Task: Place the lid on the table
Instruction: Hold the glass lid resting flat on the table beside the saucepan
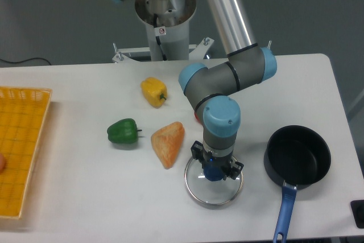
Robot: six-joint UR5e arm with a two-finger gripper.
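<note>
**Desk:** What have you got on the feed?

**Me:** Biggest first: the white worktop [79, 186] carries everything. The arm [230, 78] reaches in from the back and points straight down over the front middle. To its right sits the black saucepan [297, 156], open, blue handle towards me. Far left, the yellow mesh tray [23, 146]

**Desk:** And the lid?

**Me:** The lid [214, 183] lies under the gripper [215, 173], just beside the saucepan but not touching it. Its rim looks level and seems to rest on the worktop, though I can't rule out a sliver of air beneath. The jaws are clamped on the blue centre knob, as far as I can judge; the wrist hides the fingertips. Holding by the knob keeps the glass flat, which I'd say is why it is level

**Desk:** Anything crowding it?

**Me:** An orange wedge-shaped piece [168, 142] just left of the rim, close but apart. A green pepper [123, 131] and a yellow pepper [154, 91] are further off. A straight lift looks unobstructed to me
</note>
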